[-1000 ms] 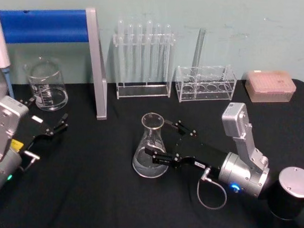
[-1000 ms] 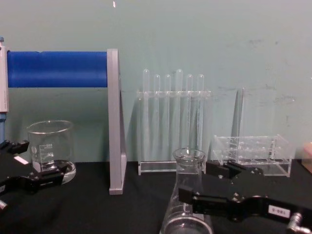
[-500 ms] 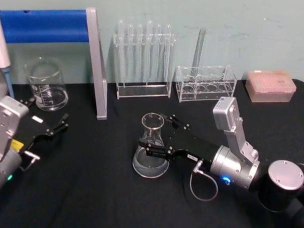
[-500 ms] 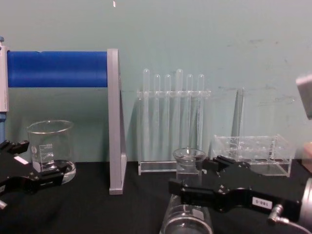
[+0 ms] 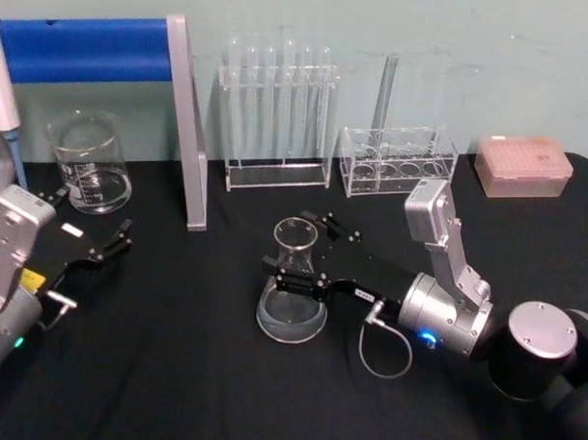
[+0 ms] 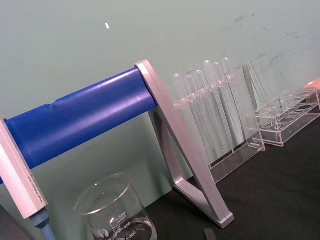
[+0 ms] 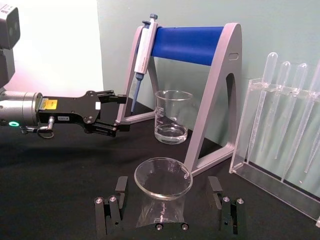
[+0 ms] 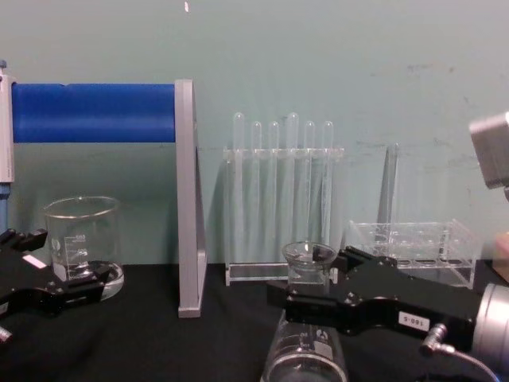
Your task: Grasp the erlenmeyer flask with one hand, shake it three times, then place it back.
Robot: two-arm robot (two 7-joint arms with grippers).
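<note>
The erlenmeyer flask (image 5: 291, 315) stands upright on the black table (image 5: 173, 370), in front of the test-tube rack (image 5: 277, 166). You see the right gripper (image 5: 298, 249) level with the flask's neck, its fingers (image 7: 107, 215) spread wide to either side with a gap to the glass, gripping nothing. The left gripper (image 5: 91, 215) rests near the beaker (image 5: 88, 165), likewise spread and empty.

Black table (image 5: 173, 370) with erlenmeyer flask (image 5: 291, 318), beaker (image 5: 88, 169), blue-barred stand (image 5: 186, 129), test-tube rack (image 5: 276, 173), low clear rack (image 5: 397, 168), pink box (image 5: 523, 165).
</note>
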